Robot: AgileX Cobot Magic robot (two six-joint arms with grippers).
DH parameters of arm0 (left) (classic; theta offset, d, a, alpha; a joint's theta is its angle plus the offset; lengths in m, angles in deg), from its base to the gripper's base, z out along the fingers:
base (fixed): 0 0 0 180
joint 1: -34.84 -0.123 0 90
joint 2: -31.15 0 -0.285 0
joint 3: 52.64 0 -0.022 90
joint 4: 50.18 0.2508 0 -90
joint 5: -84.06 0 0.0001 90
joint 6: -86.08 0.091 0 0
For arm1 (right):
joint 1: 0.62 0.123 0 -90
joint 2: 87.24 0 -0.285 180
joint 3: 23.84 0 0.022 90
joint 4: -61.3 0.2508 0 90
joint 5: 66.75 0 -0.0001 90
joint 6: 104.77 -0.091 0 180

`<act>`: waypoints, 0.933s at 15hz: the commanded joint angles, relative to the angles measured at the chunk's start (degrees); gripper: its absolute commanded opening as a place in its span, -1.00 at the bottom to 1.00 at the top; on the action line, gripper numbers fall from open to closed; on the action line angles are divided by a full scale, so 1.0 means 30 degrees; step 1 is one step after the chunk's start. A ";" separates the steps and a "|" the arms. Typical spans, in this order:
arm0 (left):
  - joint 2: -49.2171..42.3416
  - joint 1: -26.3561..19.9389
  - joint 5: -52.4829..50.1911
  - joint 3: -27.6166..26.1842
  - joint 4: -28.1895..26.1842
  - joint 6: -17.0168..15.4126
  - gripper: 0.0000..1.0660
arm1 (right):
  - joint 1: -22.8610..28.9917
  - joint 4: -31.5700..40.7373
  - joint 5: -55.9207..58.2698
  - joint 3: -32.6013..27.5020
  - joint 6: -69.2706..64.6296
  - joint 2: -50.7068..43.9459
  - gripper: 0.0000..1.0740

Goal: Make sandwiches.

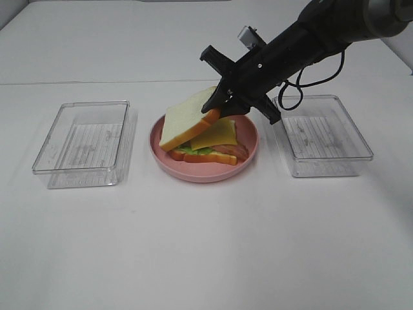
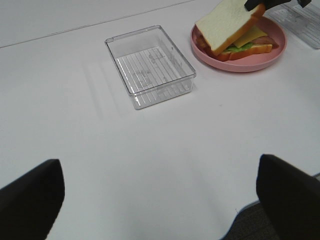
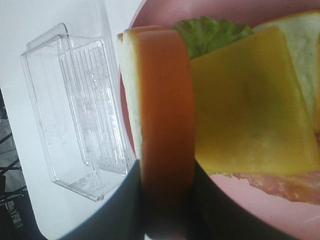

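A matte black robot arm (image 1: 303, 39) is seen, with a grey rounded upper segment at the far right. A black cable is looped beneath it. A small silver block is mounted on top. Two flat black fingers (image 2: 30, 197) are shown, blunt-tipped.

A clear plastic tray (image 2: 150, 66) with a ribbed floor sits on the white table (image 2: 150, 165), nothing inside it. Just beside it stands a round pink plate (image 2: 240, 62) carrying the sandwich stack — a bottom bread slice (image 2: 250, 51), green lettuce (image 2: 231, 50), a reddish bacon strip (image 2: 267, 40) and yellow cheese (image 2: 252, 36). A top bread slice (image 2: 225, 22) leans tilted over the stack, its upper corner pinched by dark fingers (image 2: 255, 4) of the right gripper. The left gripper's two dark fingertips (image 2: 30, 200) stand wide apart — nothing between them.
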 commanded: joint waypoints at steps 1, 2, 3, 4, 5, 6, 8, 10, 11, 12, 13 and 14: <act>-0.0153 -0.0019 -0.0153 0.0019 -0.0076 -0.0019 0.86 | 0.0000 -0.0879 0.0115 -0.0038 -0.0210 0.0019 -0.58; -0.0153 -0.0019 -0.0153 0.0019 -0.0076 -0.0019 0.86 | 0.0000 -0.1108 0.0210 -0.0038 -0.0325 0.0019 -0.32; -0.0153 -0.0019 -0.0153 0.0019 -0.0076 -0.0019 0.86 | 0.0000 -0.1337 0.0344 -0.0038 -0.0325 0.0019 -0.01; -0.0153 -0.0019 -0.0153 0.0019 -0.0076 -0.0019 0.86 | 0.0000 -0.1681 0.0516 -0.0038 -0.0325 0.0019 0.24; -0.0153 -0.0019 -0.0153 0.0019 -0.0076 -0.0019 0.86 | 0.0000 -0.2330 0.0688 -0.0038 -0.0325 -0.0057 0.41; -0.0153 -0.0019 -0.0153 0.0019 -0.0076 -0.0019 0.86 | 0.0000 -0.3132 0.0974 -0.0038 -0.0325 -0.0229 0.48; -0.0153 -0.0019 -0.0153 0.0019 -0.0076 -0.0019 0.86 | 0.0000 -0.4813 0.1585 -0.0038 -0.0344 -0.0859 0.48; -0.0153 -0.0019 -0.0153 0.0019 -0.0076 -0.0019 0.86 | 0.0000 -0.6532 0.2712 -0.0038 -0.0344 -0.1719 0.48; -0.0153 -0.0019 -0.0153 0.0019 -0.0076 -0.0019 0.86 | 0.0000 -0.7544 0.3400 -0.0038 -0.0306 -0.2235 0.48; -0.0153 -0.0019 -0.0153 0.0019 -0.0076 -0.0019 0.86 | 0.0000 -0.8671 0.4278 -0.0038 -0.0306 -0.2865 0.48; -0.0153 -0.0019 -0.0153 0.0019 -0.0076 -0.0019 0.86 | 0.0000 -0.9740 0.5118 -0.0038 -0.0306 -0.3457 0.47; -0.0153 -0.0019 -0.0153 0.0019 -0.0076 -0.0019 0.86 | 0.0000 -1.0638 0.6169 -0.0038 -0.0306 -0.4163 0.47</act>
